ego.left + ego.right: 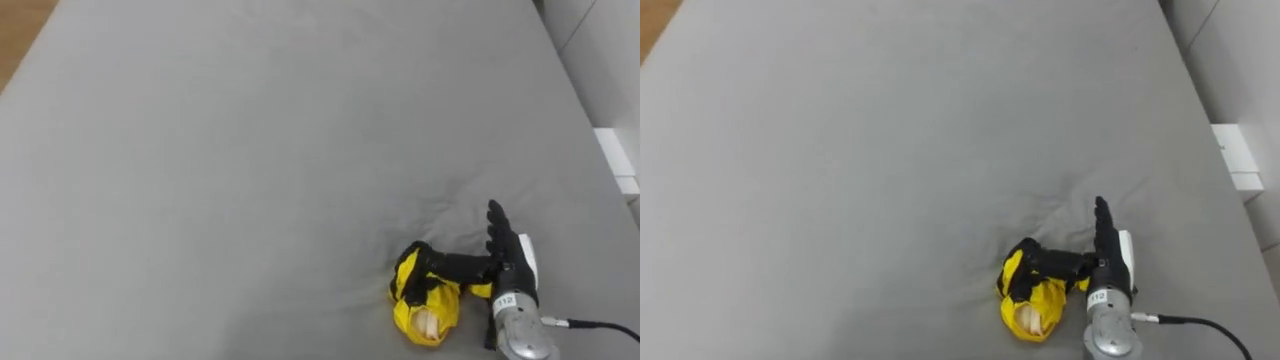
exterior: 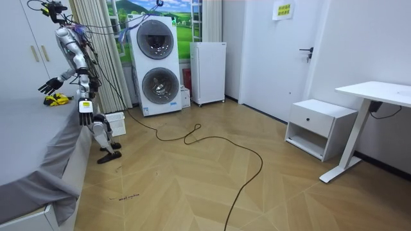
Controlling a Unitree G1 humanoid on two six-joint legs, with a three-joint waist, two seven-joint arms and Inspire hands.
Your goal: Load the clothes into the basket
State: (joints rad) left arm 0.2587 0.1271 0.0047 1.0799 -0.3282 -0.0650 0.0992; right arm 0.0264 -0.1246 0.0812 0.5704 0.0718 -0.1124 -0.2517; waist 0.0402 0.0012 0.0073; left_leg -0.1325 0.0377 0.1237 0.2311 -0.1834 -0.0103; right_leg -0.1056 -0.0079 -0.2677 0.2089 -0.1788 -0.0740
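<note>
A bunched yellow garment (image 1: 425,305) lies on the grey bed (image 1: 250,150) near its front edge, right of the middle. My right hand (image 1: 510,265) rests just to its right, open, fingers straight and pointing away from me. Its thumb reaches left into the top folds of the cloth. In the room view I stand at the bedside with that hand (image 2: 50,84) held out over the yellow garment (image 2: 58,99). My left hand (image 2: 84,110) hangs at my side with relaxed fingers. A white slatted basket (image 2: 116,124) stands on the floor behind my legs.
The bed's right edge (image 1: 590,120) runs beside a white wall with a small white fitting (image 1: 617,155). Stacked washing machines (image 2: 156,64), a white cabinet (image 2: 209,72), a nightstand (image 2: 321,127) and a desk (image 2: 379,93) stand around the wooden floor.
</note>
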